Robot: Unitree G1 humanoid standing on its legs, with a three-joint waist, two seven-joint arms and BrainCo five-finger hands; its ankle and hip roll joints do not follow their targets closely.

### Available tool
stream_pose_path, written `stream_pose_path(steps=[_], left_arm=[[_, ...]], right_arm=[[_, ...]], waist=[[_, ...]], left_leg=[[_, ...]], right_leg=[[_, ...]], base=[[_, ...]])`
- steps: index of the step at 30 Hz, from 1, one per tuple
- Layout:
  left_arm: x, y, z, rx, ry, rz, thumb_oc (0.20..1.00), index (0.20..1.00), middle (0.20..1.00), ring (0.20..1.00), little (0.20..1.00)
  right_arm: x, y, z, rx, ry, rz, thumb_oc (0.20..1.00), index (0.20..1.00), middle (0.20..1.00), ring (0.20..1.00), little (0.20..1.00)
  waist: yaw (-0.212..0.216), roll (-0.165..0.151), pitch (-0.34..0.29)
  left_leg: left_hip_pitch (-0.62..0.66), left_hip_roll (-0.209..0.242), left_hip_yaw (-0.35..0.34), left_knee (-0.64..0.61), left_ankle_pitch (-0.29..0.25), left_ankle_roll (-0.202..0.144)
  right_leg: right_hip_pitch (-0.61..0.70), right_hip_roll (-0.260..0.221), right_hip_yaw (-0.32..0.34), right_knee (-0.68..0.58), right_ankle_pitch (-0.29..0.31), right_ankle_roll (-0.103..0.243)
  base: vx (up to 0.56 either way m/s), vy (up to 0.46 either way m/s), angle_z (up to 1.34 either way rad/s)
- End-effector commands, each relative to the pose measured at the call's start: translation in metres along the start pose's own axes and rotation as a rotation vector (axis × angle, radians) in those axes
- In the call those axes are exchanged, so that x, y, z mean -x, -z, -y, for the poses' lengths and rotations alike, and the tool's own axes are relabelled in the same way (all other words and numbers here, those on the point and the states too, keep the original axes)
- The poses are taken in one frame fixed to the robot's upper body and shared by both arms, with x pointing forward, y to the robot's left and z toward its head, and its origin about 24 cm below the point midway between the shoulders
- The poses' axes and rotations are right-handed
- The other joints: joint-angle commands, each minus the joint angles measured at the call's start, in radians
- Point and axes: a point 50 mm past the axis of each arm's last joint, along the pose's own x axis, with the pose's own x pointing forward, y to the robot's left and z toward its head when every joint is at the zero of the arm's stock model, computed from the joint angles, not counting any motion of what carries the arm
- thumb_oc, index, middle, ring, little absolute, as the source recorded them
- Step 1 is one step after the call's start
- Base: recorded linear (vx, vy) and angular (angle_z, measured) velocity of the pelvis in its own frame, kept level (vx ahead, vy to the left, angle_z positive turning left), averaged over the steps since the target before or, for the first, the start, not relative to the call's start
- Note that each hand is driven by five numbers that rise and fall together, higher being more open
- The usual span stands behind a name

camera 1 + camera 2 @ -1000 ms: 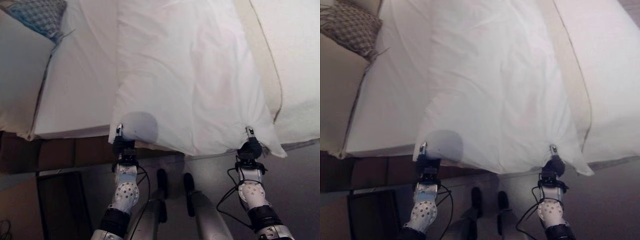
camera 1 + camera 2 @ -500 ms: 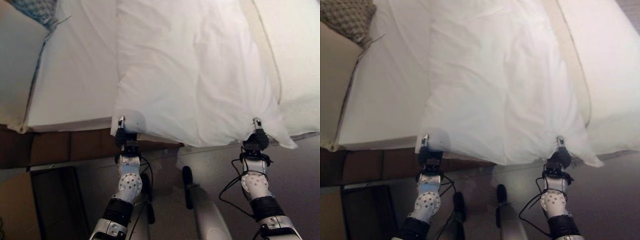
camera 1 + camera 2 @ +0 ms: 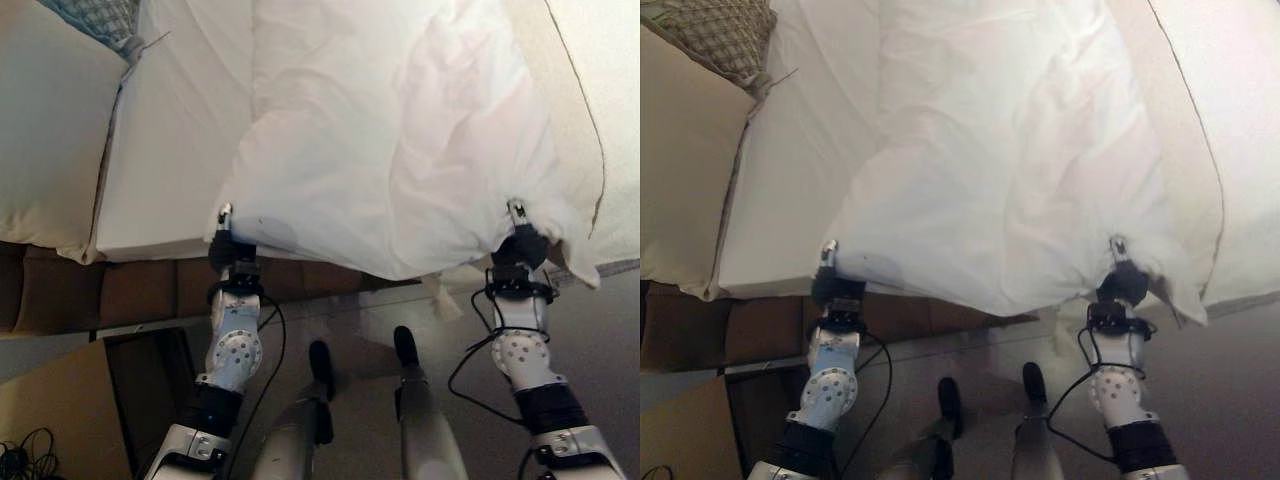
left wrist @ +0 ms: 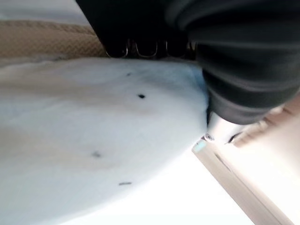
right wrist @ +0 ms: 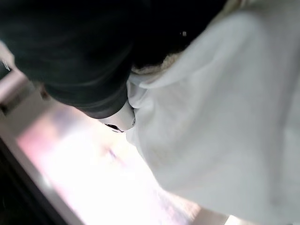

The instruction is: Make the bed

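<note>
Holding a white duvet at the bed's near edge

Standing at a bed's (image 3: 170,190) side, over a grey floor (image 3: 600,340), the robot reaches forward. Its left hand (image 3: 228,245) and right hand (image 3: 522,242) each meet a near corner of the rumpled white duvet (image 3: 400,150); the fingers are closed, gripping the cloth. A cream pillow (image 3: 50,130) and a patterned cushion (image 3: 715,30) lie to the left, with a beige piped cover (image 3: 600,90) to the right.

L hand (image 4: 243,70) dark cover against white duvet (image 4: 93,140), tan fabric strip (image 4: 42,44) beyond.
</note>
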Motion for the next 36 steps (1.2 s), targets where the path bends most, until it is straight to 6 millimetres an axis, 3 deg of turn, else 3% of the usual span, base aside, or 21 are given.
stream_pose_path(steps=[1, 4, 7, 9, 10, 11, 12, 13, 15, 19, 23, 27, 36], left_arm=[[-0.007, -0.080, 0.034, -0.141, 0.219, 0.356, 0.200, 0.200, 0.200, 0.200, 0.200], [0.004, -0.083, 0.012, -0.102, 0.122, 0.374, 0.200, 0.200, 0.200, 0.200, 0.200], [0.019, -0.080, -0.020, -0.097, -0.029, 0.369, 0.200, 0.200, 0.200, 0.200, 0.200], [0.037, -0.066, -0.060, -0.067, -0.219, 0.318, 0.200, 0.200, 0.200, 0.200, 0.200], [0.037, -0.066, -0.061, -0.067, -0.220, 0.318, 0.200, 0.200, 0.200, 0.200, 0.200], [0.045, -0.061, -0.078, -0.080, -0.307, 0.295, 0.200, 0.200, 0.200, 0.200, 0.200], [0.058, -0.049, -0.105, -0.083, -0.429, 0.244, 0.200, 0.200, 0.200, 0.200, 0.200], [0.058, -0.049, -0.105, -0.082, -0.429, 0.244, 0.200, 0.200, 0.200, 0.200, 0.200], [0.076, -0.030, -0.135, -0.067, -0.581, 0.175, 0.200, 0.200, 0.200, 0.200, 0.200], [0.104, -0.004, -0.182, -0.184, -0.782, 0.031, 0.200, 0.200, 0.200, 0.200, 0.200], [0.118, 0.009, -0.201, -0.251, -0.864, -0.048, 0.200, 0.200, 0.200, 0.200, 0.200], [0.144, 0.018, -0.226, -0.318, -1.045, -0.127, 0.200, 0.200, 0.200, 0.200, 0.200], [0.189, 0.024, -0.250, -0.440, -1.229, -0.283, 0.200, 0.200, 0.200, 0.200, 0.200]], right_arm=[[0.000, -0.022, -0.029, 0.045, -0.154, 0.101, 0.200, 0.200, 0.200, 0.200, 0.200], [0.011, -0.021, -0.027, 0.040, -0.158, 0.095, 0.200, 0.200, 0.200, 0.200, 0.200], [0.027, -0.015, -0.007, 0.050, -0.120, 0.047, 0.200, 0.200, 0.200, 0.200, 0.200], [0.046, 0.000, 0.027, 0.039, -0.004, -0.030, 0.200, 0.200, 0.200, 0.200, 0.200], [0.046, 0.000, 0.028, 0.039, -0.004, -0.030, 0.200, 0.200, 0.200, 0.200, 0.200], [0.053, 0.005, 0.043, 0.053, 0.054, -0.062, 0.200, 0.200, 0.200, 0.200, 0.200], [0.070, 0.016, 0.072, 0.053, 0.174, -0.117, 0.200, 0.200, 0.200, 0.200, 0.200], [0.069, 0.016, 0.072, 0.052, 0.173, -0.117, 0.200, 0.200, 0.200, 0.200, 0.200], [0.094, 0.030, 0.111, 0.063, 0.367, -0.188, 0.200, 0.200, 0.200, 0.200, 0.200], [0.135, 0.036, 0.161, 0.170, 0.640, -0.255, 0.200, 0.200, 0.200, 0.200, 0.200], [0.159, 0.046, 0.177, 0.165, 0.726, -0.344, 0.200, 0.200, 0.200, 0.200, 0.200], [0.198, 0.054, 0.197, 0.227, 0.897, -0.506, 0.200, 0.200, 0.200, 0.200, 0.200], [0.237, 0.062, 0.204, 0.257, 1.030, -0.636, 0.200, 0.200, 0.200, 0.200, 0.200]], waist=[[0.021, -0.026, -0.075], [0.028, -0.025, -0.078], [0.033, -0.021, -0.073], [0.033, -0.018, -0.055], [0.033, -0.018, -0.059], [0.034, -0.018, -0.052], [0.033, -0.020, -0.041], [0.033, -0.020, -0.045], [0.035, -0.023, -0.034], [0.042, -0.030, -0.030], [0.045, -0.028, -0.033], [0.047, -0.027, -0.046], [0.048, -0.028, -0.064]], left_leg=[[-0.019, 0.013, -0.030, 0.011, -0.001, -0.069], [-0.027, 0.025, -0.043, -0.013, 0.026, -0.080], [-0.037, 0.030, -0.055, -0.025, 0.042, -0.086], [-0.037, 0.031, -0.062, -0.039, 0.049, -0.086], [-0.041, 0.031, -0.062, -0.041, 0.052, -0.086], [-0.044, 0.032, -0.062, -0.043, 0.057, -0.087], [-0.039, 0.034, -0.063, -0.053, 0.058, -0.085], [-0.043, 0.034, -0.062, -0.054, 0.061, -0.085], [-0.040, 0.036, -0.061, -0.056, 0.058, -0.082], [-0.046, 0.038, -0.058, -0.054, 0.054, -0.079], [-0.039, 0.040, -0.058, -0.067, 0.058, -0.081], [-0.021, 0.045, -0.057, -0.085, 0.060, -0.083], [0.005, 0.051, -0.054, -0.103, 0.061, -0.084]], right_leg=[[0.005, -0.003, -0.011, -0.058, 0.059, 0.031], [0.011, 0.003, -0.028, -0.074, 0.056, 0.024], [0.005, 0.006, -0.043, -0.072, 0.052, 0.019], [0.007, 0.004, -0.055, -0.078, 0.056, 0.019], [0.003, 0.004, -0.055, -0.080, 0.059, 0.019], [0.001, 0.003, -0.057, -0.082, 0.062, 0.019], [0.006, 0.002, -0.061, -0.087, 0.063, 0.020], [0.001, 0.002, -0.060, -0.089, 0.066, 0.020], [0.007, -0.003, -0.066, -0.094, 0.068, 0.022], [0.001, -0.008, -0.066, -0.091, 0.074, 0.023], [0.009, -0.013, -0.069, -0.103, 0.079, 0.024], [0.023, -0.018, -0.070, -0.117, 0.083, 0.025], [0.045, -0.022, -0.072, -0.128, 0.081, 0.026]], base=[[-0.01, -0.130, 0.11], [-0.01, -0.122, 0.05], [-0.02, -0.062, 0.06], [-0.02, -0.016, 0.15], [-0.03, 0.001, 0.14], [-0.01, 0.013, 0.08], [-0.01, 0.013, 0.07], [0.00, 0.012, 0.05], [0.00, 0.000, 0.00], [-0.01, 0.015, 0.06], [0.00, 0.006, 0.03], [0.00, 0.000, 0.00], [0.01, -0.004, 0.02]])
